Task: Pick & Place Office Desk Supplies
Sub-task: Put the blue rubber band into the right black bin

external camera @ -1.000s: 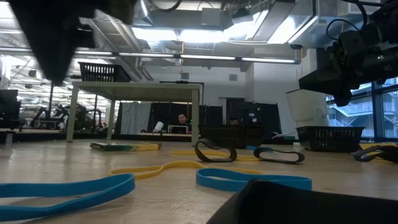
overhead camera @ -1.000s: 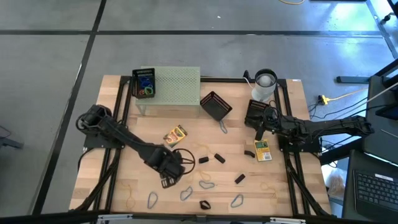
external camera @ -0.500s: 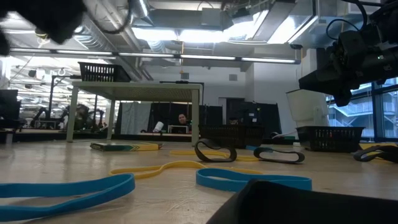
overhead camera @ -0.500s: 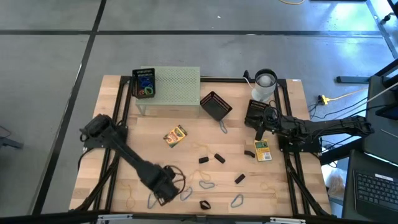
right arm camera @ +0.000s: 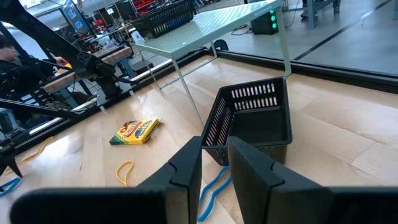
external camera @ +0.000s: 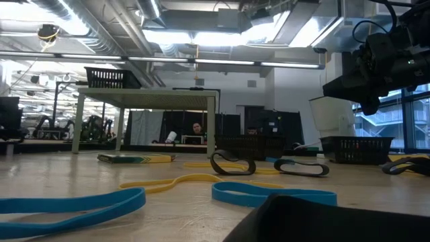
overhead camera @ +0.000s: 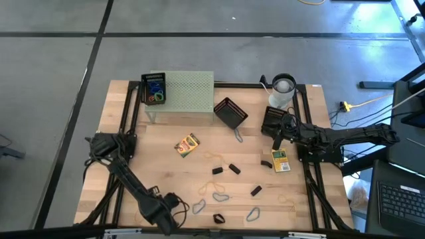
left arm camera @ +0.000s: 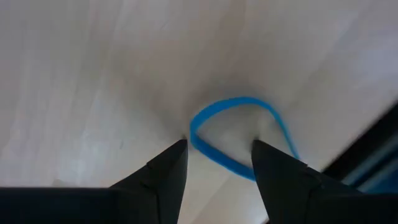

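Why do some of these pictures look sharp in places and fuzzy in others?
Low view: the blue loops nearest the lens are soft, and ceiling lights glare white. Left wrist view: the blue loop and wood are slightly blurred, with soft shadow beside the dark fingers. Right wrist view: the black basket is crisp, the fingers blurry.

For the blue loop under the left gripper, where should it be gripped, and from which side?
Take the blue loop across its near strand, from straight above. It lies flat on the table, and the open left gripper already straddles that strand.
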Tool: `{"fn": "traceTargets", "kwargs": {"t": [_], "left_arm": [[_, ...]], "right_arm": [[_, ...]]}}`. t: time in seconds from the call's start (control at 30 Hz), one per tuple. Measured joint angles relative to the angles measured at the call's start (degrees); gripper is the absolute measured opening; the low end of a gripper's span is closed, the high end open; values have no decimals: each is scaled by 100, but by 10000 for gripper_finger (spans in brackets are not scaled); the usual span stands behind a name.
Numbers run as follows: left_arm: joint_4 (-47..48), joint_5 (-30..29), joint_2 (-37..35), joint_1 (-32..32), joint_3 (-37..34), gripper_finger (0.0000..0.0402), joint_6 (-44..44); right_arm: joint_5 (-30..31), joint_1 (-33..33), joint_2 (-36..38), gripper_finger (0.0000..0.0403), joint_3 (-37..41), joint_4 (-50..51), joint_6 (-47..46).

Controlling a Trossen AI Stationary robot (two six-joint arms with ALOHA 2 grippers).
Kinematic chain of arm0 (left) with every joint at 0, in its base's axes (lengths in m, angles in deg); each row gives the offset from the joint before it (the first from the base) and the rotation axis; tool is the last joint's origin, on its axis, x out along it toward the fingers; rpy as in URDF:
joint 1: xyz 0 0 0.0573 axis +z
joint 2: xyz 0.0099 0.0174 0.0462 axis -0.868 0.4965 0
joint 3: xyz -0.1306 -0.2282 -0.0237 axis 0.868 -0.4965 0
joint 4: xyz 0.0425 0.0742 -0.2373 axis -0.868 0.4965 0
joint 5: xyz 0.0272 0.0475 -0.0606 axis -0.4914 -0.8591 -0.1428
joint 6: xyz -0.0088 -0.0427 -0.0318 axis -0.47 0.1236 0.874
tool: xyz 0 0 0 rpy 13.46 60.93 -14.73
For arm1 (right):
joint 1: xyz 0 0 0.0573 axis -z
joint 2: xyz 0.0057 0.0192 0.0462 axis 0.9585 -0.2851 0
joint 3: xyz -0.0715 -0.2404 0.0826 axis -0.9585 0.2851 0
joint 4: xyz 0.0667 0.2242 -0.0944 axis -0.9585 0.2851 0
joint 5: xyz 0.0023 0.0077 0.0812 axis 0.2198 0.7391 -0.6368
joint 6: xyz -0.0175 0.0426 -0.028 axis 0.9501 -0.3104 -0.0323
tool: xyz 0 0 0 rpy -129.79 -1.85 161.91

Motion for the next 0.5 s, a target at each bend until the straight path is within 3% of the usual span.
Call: {"fn": "traceTargets", "kwargs": {"t": [0.27, 0.5], "left_arm": [[163, -228, 100, 2, 20, 165, -388], [189, -348, 114, 176, 9, 95, -1071]], "right_arm": [[3, 1, 2, 82, 0, -2, 16], [2, 1, 0, 82, 0, -2, 14]]}}
